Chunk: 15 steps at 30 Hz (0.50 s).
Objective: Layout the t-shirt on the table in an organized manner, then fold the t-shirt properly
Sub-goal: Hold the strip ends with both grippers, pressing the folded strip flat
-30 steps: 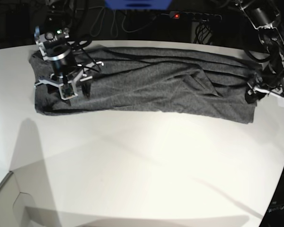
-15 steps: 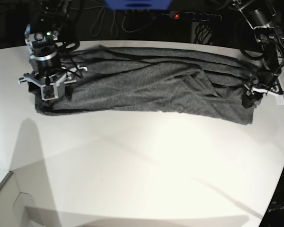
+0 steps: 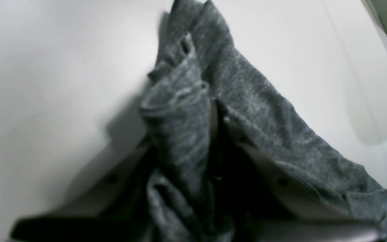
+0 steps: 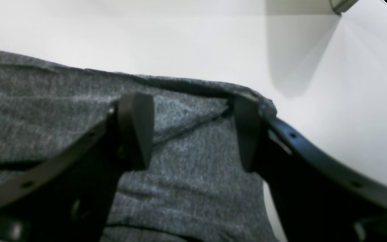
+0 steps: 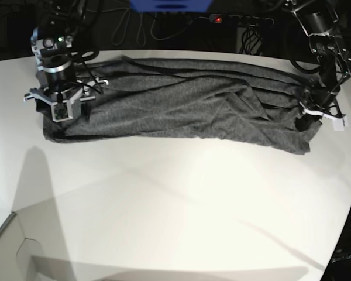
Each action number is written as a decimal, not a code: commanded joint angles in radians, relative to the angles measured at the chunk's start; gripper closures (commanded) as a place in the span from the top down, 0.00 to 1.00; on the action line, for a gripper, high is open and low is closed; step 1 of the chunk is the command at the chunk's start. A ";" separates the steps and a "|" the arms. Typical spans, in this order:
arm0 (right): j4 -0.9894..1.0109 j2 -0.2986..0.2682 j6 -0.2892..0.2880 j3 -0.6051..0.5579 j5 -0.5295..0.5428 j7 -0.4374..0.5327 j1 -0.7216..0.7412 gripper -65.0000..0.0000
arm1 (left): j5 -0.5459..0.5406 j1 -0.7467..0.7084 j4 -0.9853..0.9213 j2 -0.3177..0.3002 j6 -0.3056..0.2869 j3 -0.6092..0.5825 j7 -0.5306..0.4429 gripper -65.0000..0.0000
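White curved tabletop (image 5: pixel 175 211) carries the heathered dark grey knit t-shirt (image 5: pixel 181 105), a rumpled band along its far side. Your left gripper (image 5: pixel 307 120) pinches its end; right gripper (image 5: pixel 59 108) hovers spread. Layout unfinished, folding untouched.

The left gripper (image 3: pixel 213 134) was closed on a bunched fold of the grey t-shirt (image 3: pixel 264 111). The cloth ran away across the white table (image 3: pixel 45 84), toward its far edge.
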State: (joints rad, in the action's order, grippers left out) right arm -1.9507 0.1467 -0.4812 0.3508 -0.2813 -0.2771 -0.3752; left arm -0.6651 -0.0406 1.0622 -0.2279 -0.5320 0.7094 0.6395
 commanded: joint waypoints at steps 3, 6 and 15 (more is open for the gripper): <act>-0.017 -0.003 0.002 0.000 0.012 0.026 0.003 0.59 | 0.095 -0.023 0.072 -0.003 0.040 0.072 0.098 0.00; -0.017 -0.003 0.002 0.000 0.012 0.026 0.003 0.59 | 0.095 -0.018 0.134 -0.003 0.040 0.098 0.099 0.00; -0.017 -0.003 0.002 0.000 0.012 0.026 0.000 0.59 | 0.095 0.011 0.143 -0.052 0.043 0.100 0.098 0.00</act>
State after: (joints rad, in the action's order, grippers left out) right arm -1.9507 0.1471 -0.4812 0.3504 -0.2810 -0.2771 -0.3771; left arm -0.5514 -0.0410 1.1912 -0.2562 -0.4828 0.8059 0.7563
